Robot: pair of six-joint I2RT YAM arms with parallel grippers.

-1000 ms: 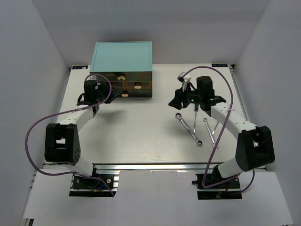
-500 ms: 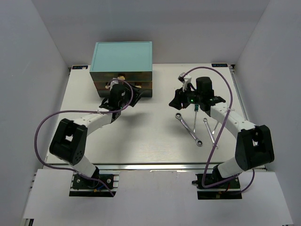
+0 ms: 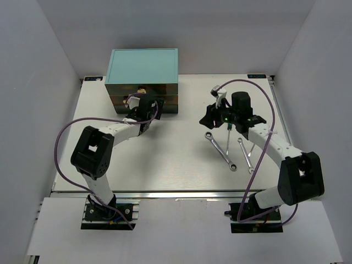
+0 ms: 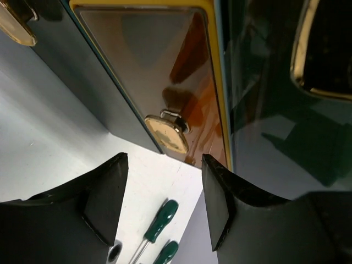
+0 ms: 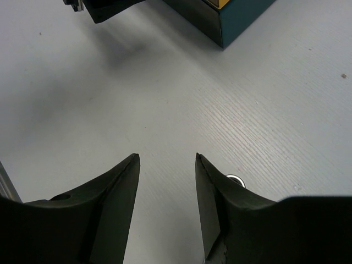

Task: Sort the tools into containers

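The teal-topped cabinet [image 3: 144,65] stands at the back left, its brownish drawers [image 3: 166,100] shut. My left gripper [image 3: 144,109] is open right in front of them. In the left wrist view its jaws [image 4: 165,165] frame a gold knob [image 4: 166,133] on a brown drawer front [image 4: 165,66], not touching it. Two green-handled screwdrivers [image 4: 160,220] lie on the table beyond. My right gripper [image 3: 212,116] is open and empty above the table [image 5: 166,159]. Two silver wrenches [image 3: 221,150] [image 3: 245,154] lie near it. A green screwdriver [image 3: 227,126] lies under the right wrist. A wrench ring [image 5: 235,179] shows beside the right finger.
White walls enclose the table on three sides. The cabinet corner [image 5: 231,16] and my left gripper [image 5: 104,8] show at the top of the right wrist view. Purple cables loop over both arms.
My left arm has swung right, from the cabinet's left side to directly in front of the drawer fronts. The right arm has barely moved.
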